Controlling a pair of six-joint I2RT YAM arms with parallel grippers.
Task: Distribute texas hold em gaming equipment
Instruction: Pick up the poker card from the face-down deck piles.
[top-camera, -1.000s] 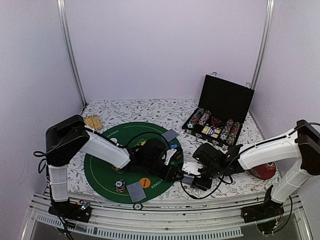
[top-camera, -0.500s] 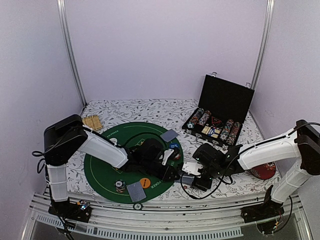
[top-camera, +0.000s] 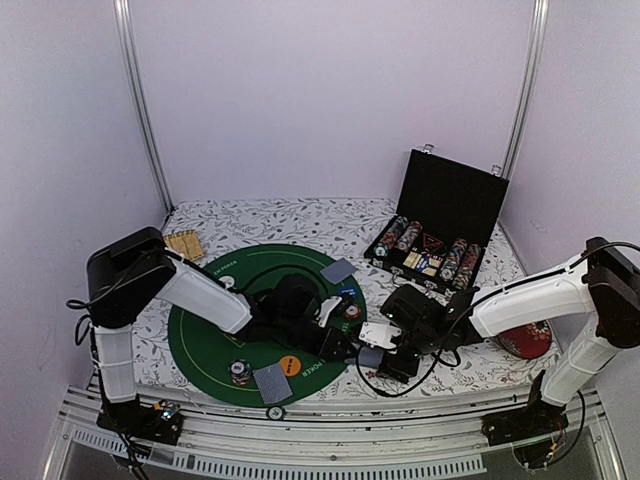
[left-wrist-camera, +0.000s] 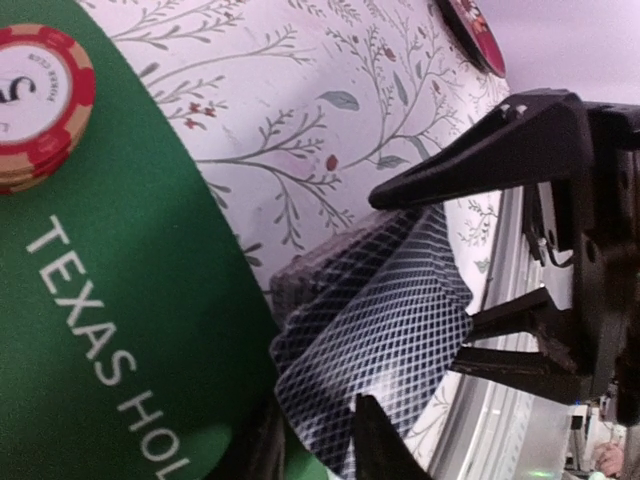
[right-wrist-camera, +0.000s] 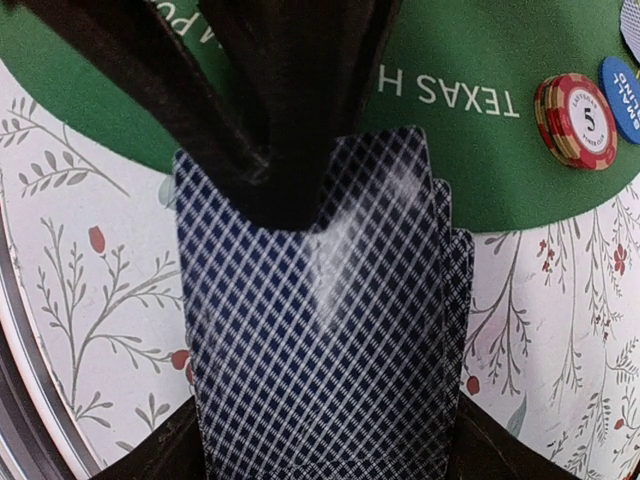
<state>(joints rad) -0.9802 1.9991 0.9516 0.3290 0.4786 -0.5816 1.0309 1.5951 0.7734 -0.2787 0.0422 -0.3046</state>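
Observation:
My right gripper (right-wrist-camera: 325, 455) is open around a deck of cards (right-wrist-camera: 320, 330) with blue-grey diamond backs, just off the green mat's (top-camera: 200, 340) right edge. My left gripper (left-wrist-camera: 320, 450) meets it there, closing on the top card (left-wrist-camera: 380, 330) at its far end. In the top view the two grippers touch at the deck (top-camera: 368, 356). On the mat lie one card (top-camera: 339, 270) at the back and another (top-camera: 271, 383) at the front. A red chip stack (right-wrist-camera: 578, 120), a blue button (right-wrist-camera: 622, 85), an orange button (top-camera: 290, 365) and a striped chip stack (top-camera: 240, 371) also sit there.
An open black case (top-camera: 440, 225) with rows of chips stands at the back right. A red disc (top-camera: 527, 342) lies by the right arm. A bamboo mat (top-camera: 185, 243) lies at the back left. The table's front edge runs just below the grippers.
Both grippers have shifted slightly left together, with the deck between them. The left fingers are closing on the top card.

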